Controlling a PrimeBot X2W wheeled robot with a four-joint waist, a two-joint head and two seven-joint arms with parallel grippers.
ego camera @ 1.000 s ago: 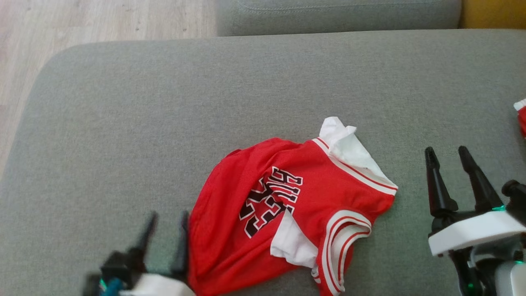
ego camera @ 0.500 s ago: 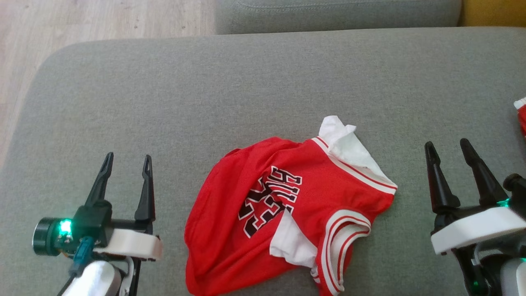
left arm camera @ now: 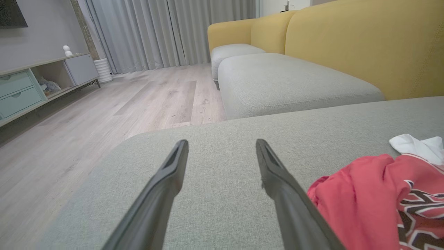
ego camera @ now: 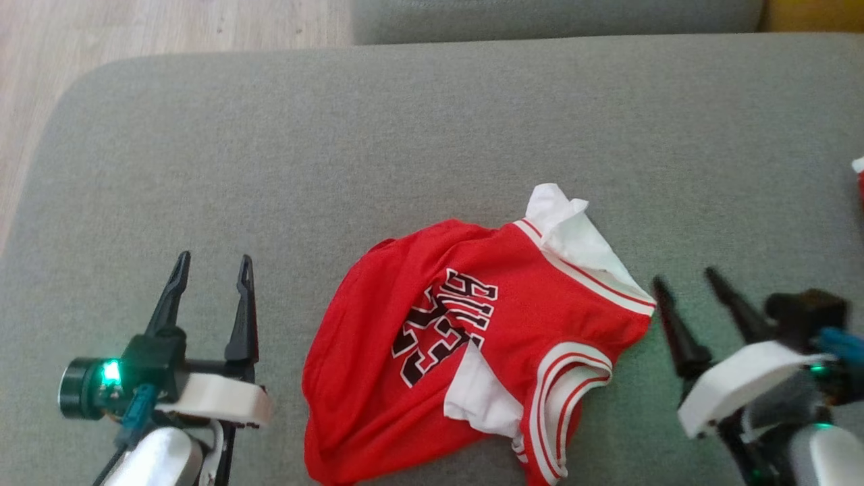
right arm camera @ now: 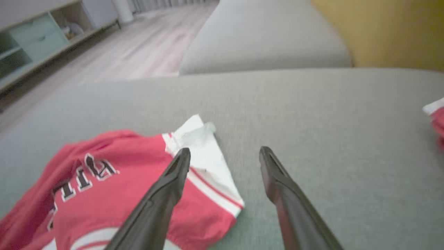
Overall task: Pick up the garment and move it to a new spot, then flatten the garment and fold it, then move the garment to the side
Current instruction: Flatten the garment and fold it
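The garment [ego camera: 466,344], a red jersey with white trim and black lettering, lies crumpled on the grey sofa cushion [ego camera: 378,135]. It also shows at the right of the left wrist view [left arm camera: 378,198] and at the lower left of the right wrist view [right arm camera: 104,184]. My left gripper [ego camera: 212,266] hovers open over bare cushion to the jersey's left, nothing between its fingers [left arm camera: 163,194]. My right gripper [ego camera: 685,280] is open and blurred, just right of the jersey's white-trimmed corner [right arm camera: 208,163].
Another red and white piece of cloth [ego camera: 858,179] lies at the cushion's right edge [right arm camera: 435,116]. A second grey cushion [left arm camera: 291,80] and a yellow sofa back [left arm camera: 364,41] stand beyond. Wooden floor [ego camera: 135,27] lies off the cushion's left edge, with a low cabinet [left arm camera: 31,86] across it.
My left gripper swung out from the jersey's lower-left edge to the left and stopped. My right gripper has moved left toward the jersey's right corner.
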